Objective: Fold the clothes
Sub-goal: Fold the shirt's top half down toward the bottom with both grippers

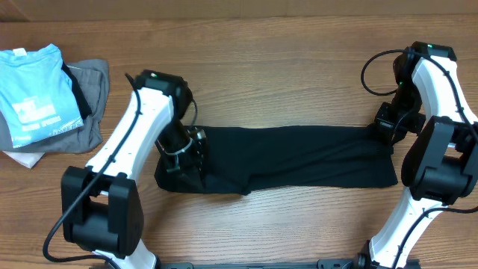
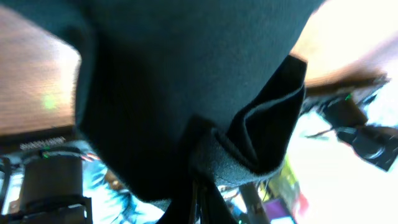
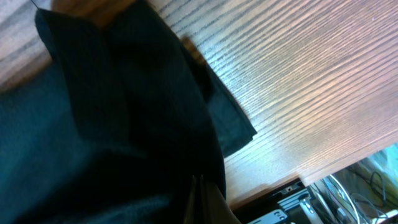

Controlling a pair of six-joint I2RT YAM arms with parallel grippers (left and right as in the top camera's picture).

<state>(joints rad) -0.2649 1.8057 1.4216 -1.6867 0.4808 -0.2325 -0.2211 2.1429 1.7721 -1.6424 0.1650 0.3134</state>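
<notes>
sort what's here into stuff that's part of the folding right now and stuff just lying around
In use: black garment, left gripper, right gripper, each pinching one end.
Lying about: blue shirt, grey garment, white cloth, piled far left.

Overhead camera is looking straight down over the whole table (image 1: 284,60), while both wrist cameras are sitting very close on opposite ends of the same black cloth (image 1: 299,157).

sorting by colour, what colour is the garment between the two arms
The garment is black, clearest in the overhead view.
</notes>
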